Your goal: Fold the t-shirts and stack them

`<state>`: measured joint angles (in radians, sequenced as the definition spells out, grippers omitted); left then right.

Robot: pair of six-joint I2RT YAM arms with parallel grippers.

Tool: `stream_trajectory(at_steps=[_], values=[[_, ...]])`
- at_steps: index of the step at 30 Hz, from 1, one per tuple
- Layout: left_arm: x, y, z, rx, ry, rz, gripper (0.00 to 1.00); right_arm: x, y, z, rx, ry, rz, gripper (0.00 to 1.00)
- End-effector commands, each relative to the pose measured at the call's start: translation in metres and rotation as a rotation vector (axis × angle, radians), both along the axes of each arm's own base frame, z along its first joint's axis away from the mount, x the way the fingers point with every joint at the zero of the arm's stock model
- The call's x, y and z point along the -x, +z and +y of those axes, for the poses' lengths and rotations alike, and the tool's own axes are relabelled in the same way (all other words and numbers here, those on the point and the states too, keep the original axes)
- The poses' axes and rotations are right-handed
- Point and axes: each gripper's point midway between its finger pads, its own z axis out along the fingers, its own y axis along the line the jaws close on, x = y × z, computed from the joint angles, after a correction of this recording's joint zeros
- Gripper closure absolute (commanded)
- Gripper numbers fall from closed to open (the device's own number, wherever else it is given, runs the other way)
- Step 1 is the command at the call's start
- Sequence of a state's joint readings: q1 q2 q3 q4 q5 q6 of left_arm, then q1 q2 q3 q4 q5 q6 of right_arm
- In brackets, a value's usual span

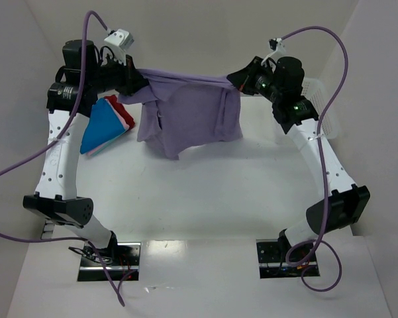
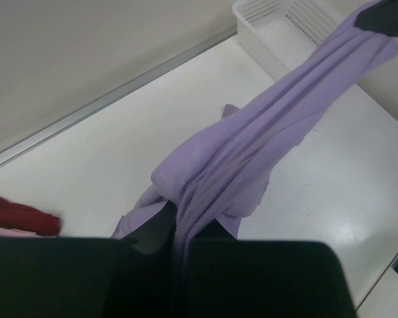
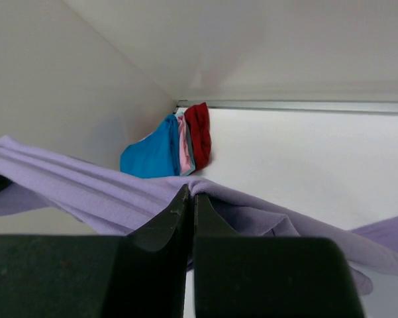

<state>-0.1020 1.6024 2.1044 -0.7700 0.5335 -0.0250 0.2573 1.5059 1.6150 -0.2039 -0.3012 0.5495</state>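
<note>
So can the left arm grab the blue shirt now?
Probably not yet: the left gripper is shut on the purple shirt, stretched across to the right gripper. The blue shirt lies nearby.

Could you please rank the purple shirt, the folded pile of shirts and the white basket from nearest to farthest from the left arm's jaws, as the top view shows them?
1. Purple shirt: clamped in the left jaws, hanging toward the middle.
2. Folded pile: close by, on the left side of the table.
3. White basket: far right, beyond the right arm.
</note>
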Motion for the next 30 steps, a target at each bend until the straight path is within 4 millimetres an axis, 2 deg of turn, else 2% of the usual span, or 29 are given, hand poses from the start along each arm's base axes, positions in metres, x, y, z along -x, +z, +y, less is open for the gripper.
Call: stream_trajectory(at_steps=[1,3,4,5,6,7,8,10,11,12,13,15,16,20,21,23,24,25,26,27,28,30], values=[[-0.014,0.062,0.081,-0.064,0.355,-0.231,1.0,-0.02,0.009,-0.113,0.181,-0.383,-0.012,1.0],[-0.009,0.065,0.083,-0.041,0.379,-0.23,1.0,-0.011,0.026,-0.107,0.163,-0.351,-0.055,1.0],[-0.005,0.059,0.081,-0.034,0.372,-0.211,1.0,0.001,0.042,-0.107,0.153,-0.344,-0.086,1.0],[-0.001,0.057,0.08,-0.033,0.363,-0.208,1.0,0.004,0.048,-0.105,0.15,-0.331,-0.091,1.0],[0.012,0.06,0.076,-0.018,0.344,-0.207,1.0,0.012,0.059,-0.105,0.153,-0.322,-0.115,1.0],[0.015,0.047,0.074,-0.021,0.333,-0.175,1.0,0.02,0.061,-0.106,0.154,-0.322,-0.111,1.0],[0.024,0.055,0.074,-0.017,0.333,-0.197,1.0,0.025,0.07,-0.107,0.159,-0.323,-0.134,1.0],[0.042,0.034,0.074,-0.016,0.335,-0.158,1.0,0.03,0.065,-0.106,0.162,-0.312,-0.12,1.0],[0.048,0.04,0.076,-0.003,0.35,-0.17,1.0,0.034,0.064,-0.106,0.162,-0.313,-0.121,1.0],[0.047,0.014,0.075,-0.004,0.352,-0.106,1.0,0.033,0.058,-0.104,0.165,-0.299,-0.107,1.0],[0.049,-0.009,0.077,-0.016,0.362,-0.056,1.0,0.03,0.041,-0.101,0.163,-0.285,-0.072,1.0],[0.051,-0.033,0.078,-0.01,0.377,0.006,1.0,0.027,0.019,-0.097,0.158,-0.262,-0.029,1.0],[0.048,-0.06,0.082,-0.022,0.409,0.073,1.0,0.02,-0.02,-0.092,0.162,-0.236,0.049,1.0],[0.052,-0.1,0.085,-0.04,0.431,0.165,1.0,0.007,-0.072,-0.087,0.164,-0.22,0.145,1.0],[0.054,-0.12,0.085,-0.051,0.43,0.21,1.0,0.003,-0.093,-0.087,0.173,-0.218,0.181,1.0],[0.056,-0.14,0.084,-0.067,0.413,0.247,0.94,-0.002,-0.126,-0.086,0.187,-0.213,0.242,1.0],[0.056,-0.165,0.084,-0.082,0.411,0.312,0.92,-0.006,-0.147,-0.086,0.196,-0.211,0.28,1.0],[0.055,-0.176,0.083,-0.091,0.397,0.329,0.92,-0.006,-0.151,-0.086,0.197,-0.21,0.283,1.0],[0.055,-0.197,0.083,-0.103,0.395,0.385,0.9,-0.009,-0.169,-0.085,0.206,-0.207,0.323,1.0],[0.054,-0.206,0.083,-0.109,0.394,0.411,0.89,-0.011,-0.177,-0.085,0.21,-0.206,0.34,1.0],[0.052,-0.219,0.084,-0.122,0.402,0.444,0.89,-0.013,-0.194,-0.08,0.219,-0.193,0.371,1.0],[0.051,-0.231,0.088,-0.139,0.418,0.474,0.89,-0.017,-0.205,-0.08,0.231,-0.188,0.385,1.0]])
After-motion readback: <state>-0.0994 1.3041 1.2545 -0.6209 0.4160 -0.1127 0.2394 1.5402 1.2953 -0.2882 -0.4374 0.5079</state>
